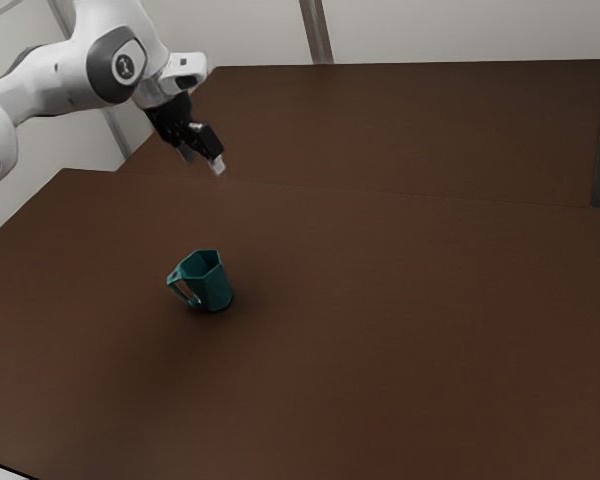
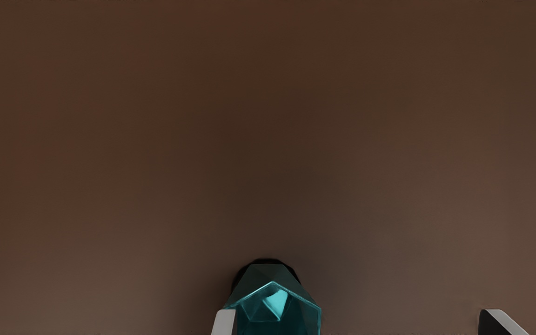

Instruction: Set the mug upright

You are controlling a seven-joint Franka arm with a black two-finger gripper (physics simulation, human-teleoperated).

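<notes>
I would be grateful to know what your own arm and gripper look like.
My arm is white with smooth, rounded segments, and a dark grey cap at one joint carries a small round emblem. My gripper is black and angular, its two fingers ending in pale tips.

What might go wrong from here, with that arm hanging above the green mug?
The open gripper looks off-centre: in the wrist view one finger overlaps the mug's edge, so coming straight down might knock the mug. Its handle juts out and could catch a finger. Its opening faces up, so extra handling may tip it.
</notes>
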